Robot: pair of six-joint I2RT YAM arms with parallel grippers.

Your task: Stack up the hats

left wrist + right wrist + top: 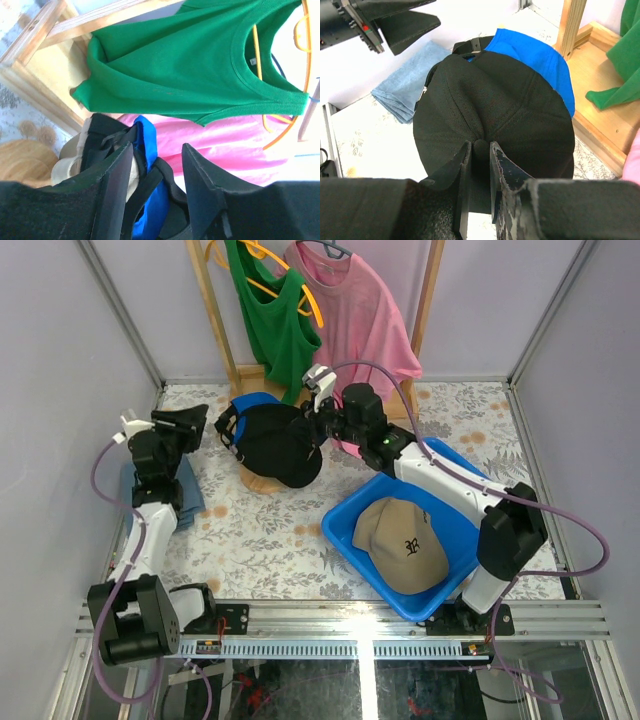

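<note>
Top external: black cap [275,440] on wooden stand [262,483], far centre; crown at my right gripper [318,420], rear strap just beside my left gripper [200,425].
Right wrist: clenched on black cap's crown button.
Left wrist: jaws apart, released; blue cap [146,220] ahead.

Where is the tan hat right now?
In the top view the tan hat lies in the blue bin on the right side of the table, apart from the black hat on the wooden stand.
</note>
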